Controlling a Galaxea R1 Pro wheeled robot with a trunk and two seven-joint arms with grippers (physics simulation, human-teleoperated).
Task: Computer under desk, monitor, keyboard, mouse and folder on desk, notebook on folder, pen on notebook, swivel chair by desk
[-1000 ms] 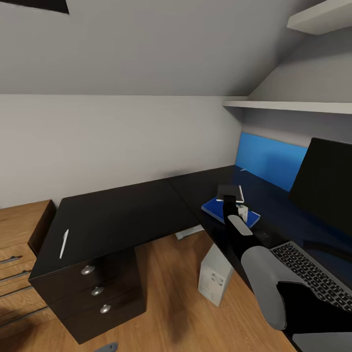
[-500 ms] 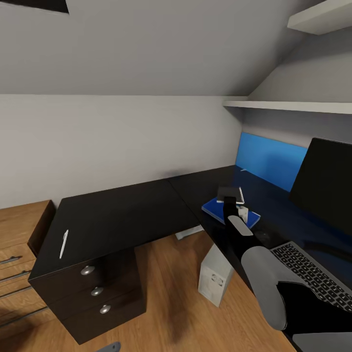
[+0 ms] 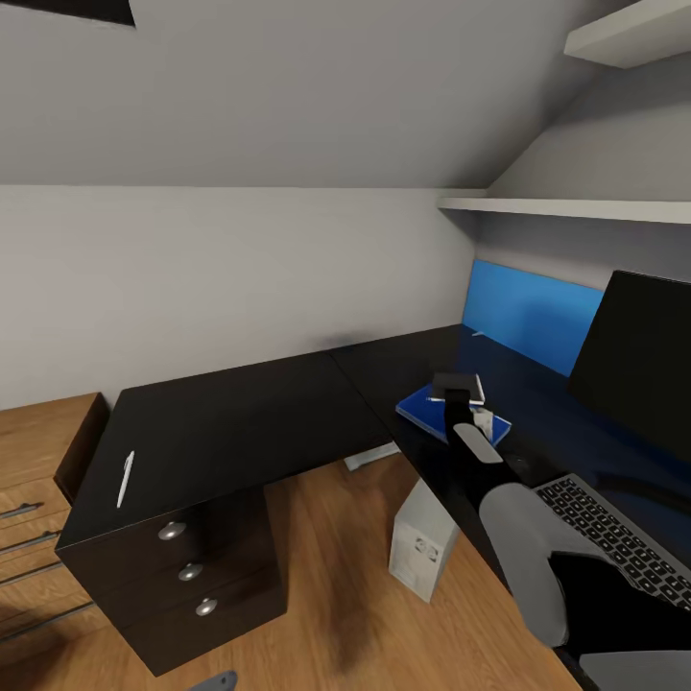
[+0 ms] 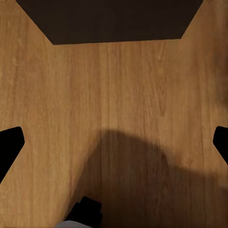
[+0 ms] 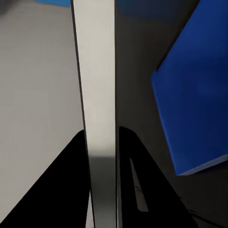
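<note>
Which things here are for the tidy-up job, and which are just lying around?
For the job: notebook in the right claw, folder, pen, keyboard, monitor, computer, desk.
Just around: wall shelf, blue panel, wooden drawers.

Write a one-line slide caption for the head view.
Right gripper holds the notebook above the blue folder on the dark desk, the pen far left.
</note>
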